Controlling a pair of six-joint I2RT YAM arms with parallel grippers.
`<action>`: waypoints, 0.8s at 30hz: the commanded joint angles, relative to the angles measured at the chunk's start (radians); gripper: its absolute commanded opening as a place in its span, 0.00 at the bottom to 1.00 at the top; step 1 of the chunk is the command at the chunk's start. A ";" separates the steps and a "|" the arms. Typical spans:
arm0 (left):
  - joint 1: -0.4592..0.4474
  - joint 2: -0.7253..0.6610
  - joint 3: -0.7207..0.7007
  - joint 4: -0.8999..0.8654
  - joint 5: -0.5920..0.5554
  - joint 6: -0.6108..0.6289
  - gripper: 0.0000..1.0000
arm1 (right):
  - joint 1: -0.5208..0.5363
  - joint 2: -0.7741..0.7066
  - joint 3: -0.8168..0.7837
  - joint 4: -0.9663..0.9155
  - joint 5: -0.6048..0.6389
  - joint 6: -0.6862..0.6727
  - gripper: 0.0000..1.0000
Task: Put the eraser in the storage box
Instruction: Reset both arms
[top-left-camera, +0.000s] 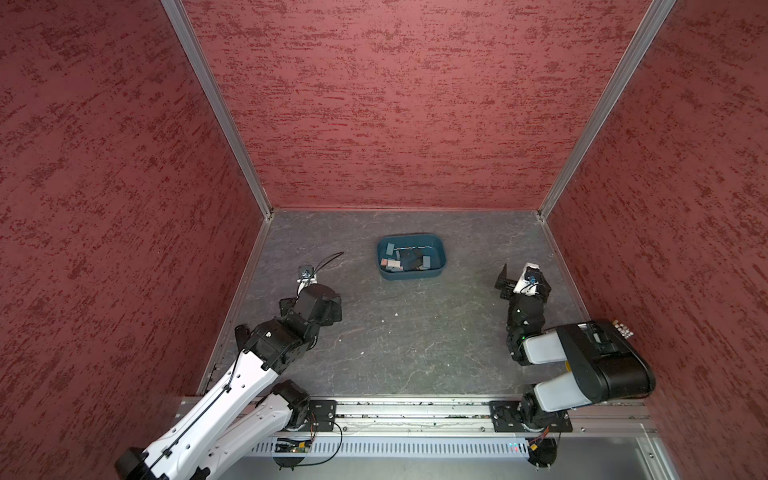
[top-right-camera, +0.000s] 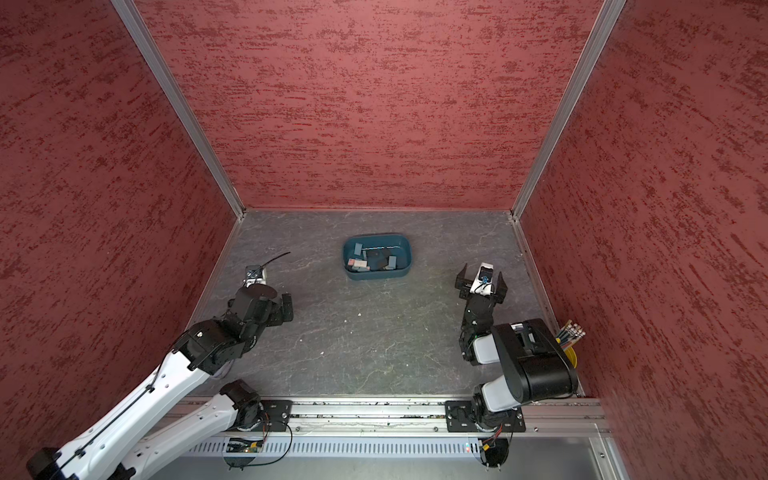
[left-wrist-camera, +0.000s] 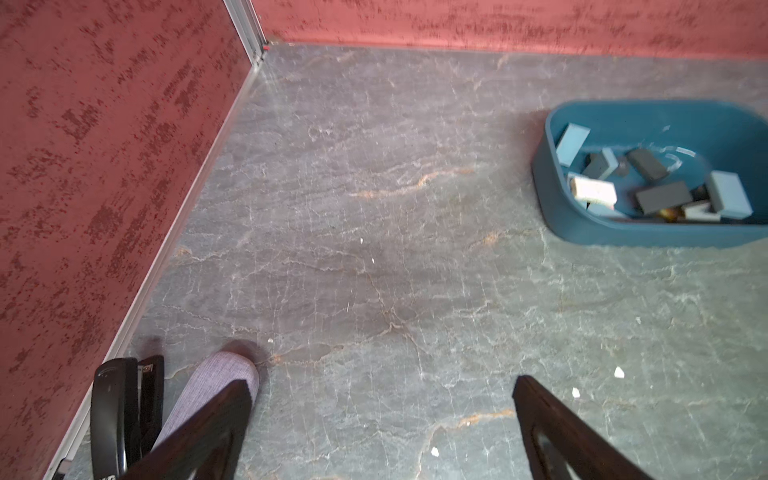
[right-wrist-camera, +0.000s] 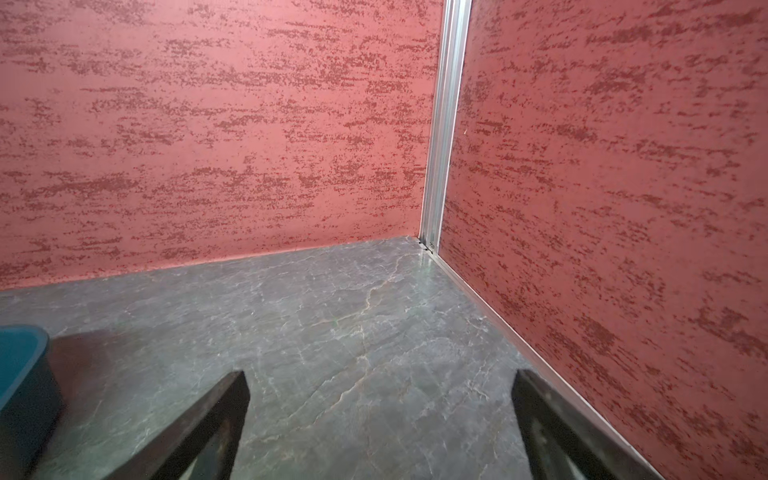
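At the left edge of the grey marbled table (top-left-camera: 395, 340), a black stapler (left-wrist-camera: 112, 415) is seen lying close to the wall rail, and a grey fabric pouch (left-wrist-camera: 220, 374) is seen just beside it; both are partly covered by one finger of the left tool (left-wrist-camera: 380, 380). The left tool is held high above the table near that edge, with its jaws spread wide apart and nothing between them. A few small white crumbs (left-wrist-camera: 619, 372) are scattered on the bare table in front of it. Toward the back edge, about midway between the left and right edges, the teal storage box (top-left-camera: 411, 275) (top-right-camera: 376, 275) is placed flat on the table, well apart from both tools. Several erasers (left-wrist-camera: 660, 197) are piled inside it, blue-grey, dark and pale ones, some leaning on each other and one propped against the box wall. Near the right edge, the right tool (top-right-camera: 481, 274) (right-wrist-camera: 380, 376) is held over bare table, its jaws also spread wide with nothing gripped; a corner of the box (right-wrist-camera: 20, 353) is caught in the right wrist view. Close to the front right corner, a yellow pencil cup (top-right-camera: 572, 357) holding pencils (top-right-camera: 571, 332) is seen in a top view, largely hidden behind the right arm.
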 joint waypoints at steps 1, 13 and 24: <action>0.001 -0.054 -0.022 0.085 -0.067 -0.051 1.00 | -0.039 0.005 0.054 -0.107 -0.106 0.052 0.99; 0.112 -0.146 -0.331 0.727 -0.096 0.274 1.00 | -0.091 0.035 -0.030 0.045 -0.180 0.100 0.99; 0.471 0.198 -0.390 1.065 0.205 0.319 1.00 | -0.089 0.039 -0.036 0.065 -0.195 0.089 0.99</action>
